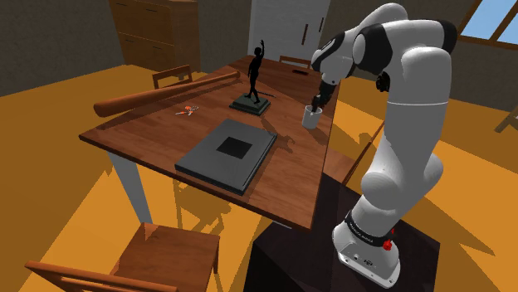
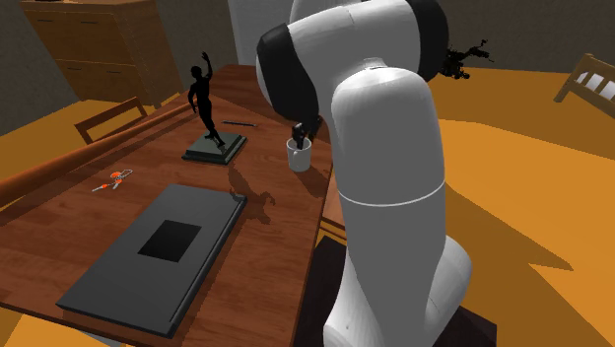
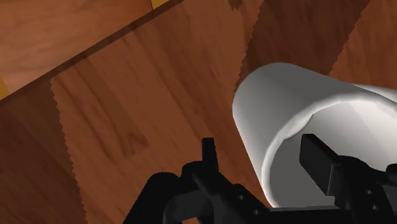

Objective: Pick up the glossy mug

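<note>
Orange floor [image 1: 50,199] spreads around the brown wooden worktop [image 1: 153,133]. A white mug [image 1: 312,117] stands upright on it, close to the worktop's 3 o'clock edge in the shoulder view. In that same view the mug is at about 3 o'clock from the black statuette [image 1: 253,83] and at about 2 o'clock from the dark grey flat slab [image 1: 226,153]. It touches neither. A long wooden bat [image 1: 166,93] lies well apart, at about 9 o'clock from the statuette.

The mug is the one container. The part of its inside that I can see holds only one of my own fingers [image 3: 318,160]. They stand apart, one down inside the mouth and the other outside, with the mug's wall running between them. A strip of worktop shows between the outer finger and the mug, so I have no clasp on it. Whether the inner finger touches the wall I cannot tell.
</note>
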`<state>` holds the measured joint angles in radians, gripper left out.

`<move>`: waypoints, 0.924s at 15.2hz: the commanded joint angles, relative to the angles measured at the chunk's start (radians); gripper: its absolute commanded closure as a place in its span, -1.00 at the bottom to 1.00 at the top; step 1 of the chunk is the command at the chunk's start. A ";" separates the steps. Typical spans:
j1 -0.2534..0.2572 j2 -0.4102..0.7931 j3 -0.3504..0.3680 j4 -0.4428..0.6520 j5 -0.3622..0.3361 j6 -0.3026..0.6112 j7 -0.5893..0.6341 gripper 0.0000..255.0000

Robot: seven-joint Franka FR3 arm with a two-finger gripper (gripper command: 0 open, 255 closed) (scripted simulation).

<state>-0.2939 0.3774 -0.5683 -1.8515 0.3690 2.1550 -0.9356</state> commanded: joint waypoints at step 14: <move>0.008 -0.031 -0.012 0.026 -0.027 -0.050 0.022 1.00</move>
<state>-0.2890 0.3549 -0.5774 -1.8310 0.3494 2.1169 -0.9206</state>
